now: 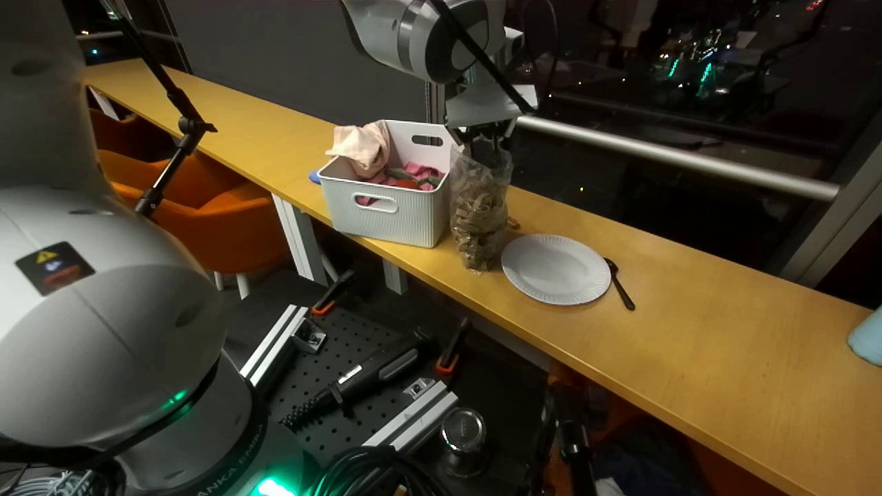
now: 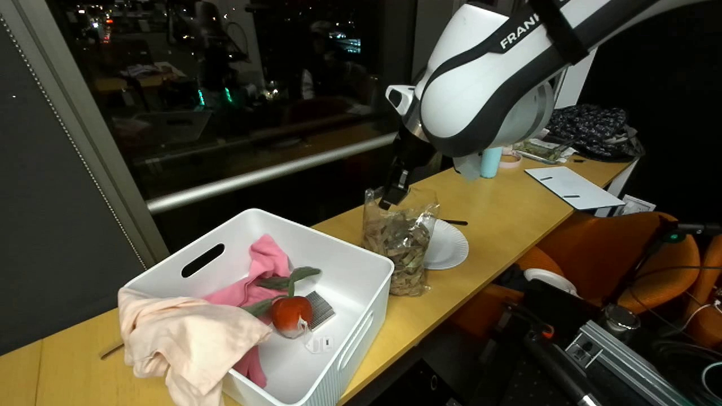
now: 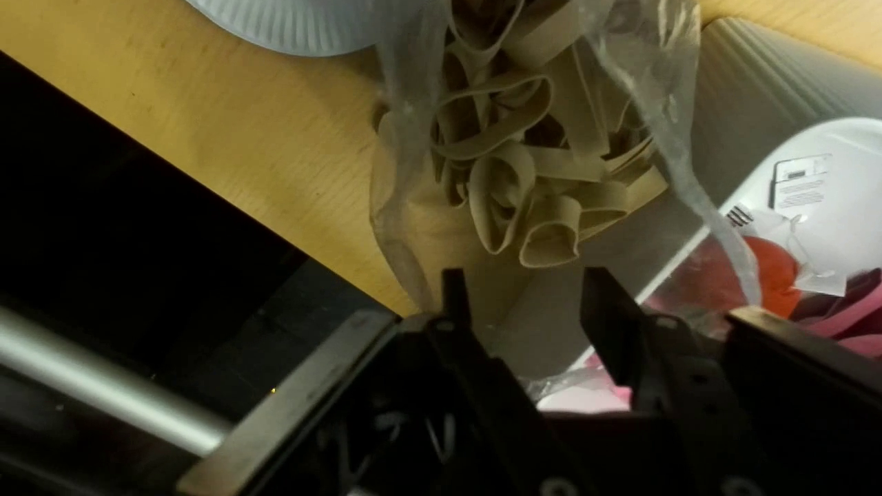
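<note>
I have my pincer [image 3: 525, 296] spread apart, nothing clasped in it, at the mouth of the clear bag of tan loops [image 1: 479, 213], whose film rises on both sides. The bag stands upright just below, near the long tabletop [image 1: 703, 310] edge away from the window [image 2: 237, 129]. I see the white bin [image 1: 382, 217] just beside it along that edge, the white plate [image 1: 555, 269] opposite.
</note>
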Action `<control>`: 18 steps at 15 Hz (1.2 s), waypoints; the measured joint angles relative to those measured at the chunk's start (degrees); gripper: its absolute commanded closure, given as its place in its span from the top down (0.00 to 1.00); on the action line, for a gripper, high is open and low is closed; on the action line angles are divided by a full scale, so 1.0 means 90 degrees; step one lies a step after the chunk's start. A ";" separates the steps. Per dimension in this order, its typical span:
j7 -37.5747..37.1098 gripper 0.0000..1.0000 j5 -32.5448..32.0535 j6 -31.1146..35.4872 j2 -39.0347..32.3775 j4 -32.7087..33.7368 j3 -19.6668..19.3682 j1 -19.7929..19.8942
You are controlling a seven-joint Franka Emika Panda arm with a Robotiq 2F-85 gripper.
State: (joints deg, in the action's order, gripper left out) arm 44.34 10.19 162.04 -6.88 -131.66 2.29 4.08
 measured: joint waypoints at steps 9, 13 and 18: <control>0.1759 1.00 0.1862 -0.0391 -0.0293 0.1270 -0.0018 0.0845; 0.1669 1.00 0.1589 -0.2104 -0.1307 0.2757 -0.0214 0.1208; 0.0506 1.00 0.0363 -0.3640 -0.2791 0.4418 -0.0443 0.1167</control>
State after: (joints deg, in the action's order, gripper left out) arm 48.90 13.46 129.28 -31.99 -91.91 -1.70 14.58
